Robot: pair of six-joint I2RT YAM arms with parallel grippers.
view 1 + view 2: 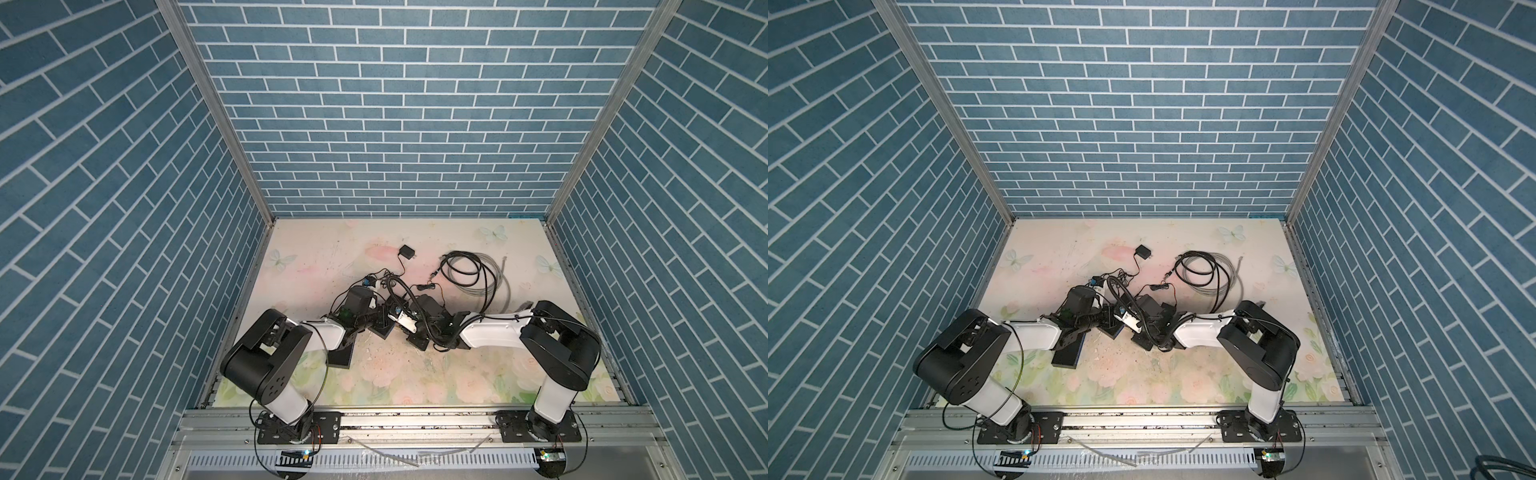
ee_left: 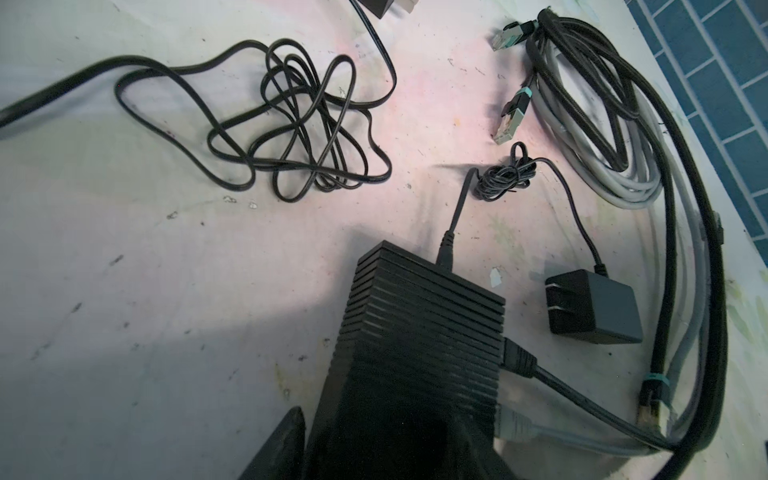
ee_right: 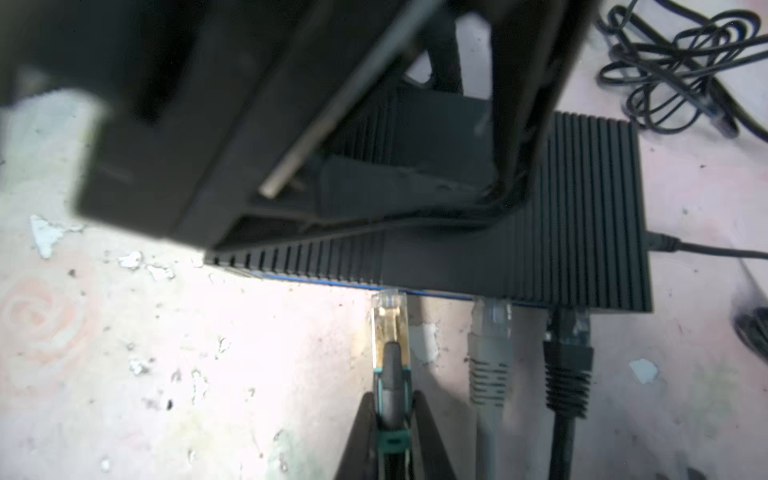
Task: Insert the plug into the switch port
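while the right gripper (image 3: 392,415) is pinched tight on the back of the plug (image 3: 390,328), the plug's clear-and-gold tip sits right at the front side of the black switch (image 3: 590,199), near the middle of the worktop (image 1: 415,374). the plug's long way runs straight out from the fingers and points at that front side, so the push prob goes straight ahead w/ no turn. the right arm has the plug, so it's the near one. the left gripper (image 2: 386,449) is over the switch, one finger (image 2: 286,440) just beside its side, and i can't tell if it squeezes the box or only sits around it. ports: a gray plug (image 3: 490,353) and a black plug (image 3: 567,365) are already in, side by side. our plug is just beside the gray one, on the side away from the black one. the hole is hidden under the switch's top edge, so can't tell if the tip is in yet.
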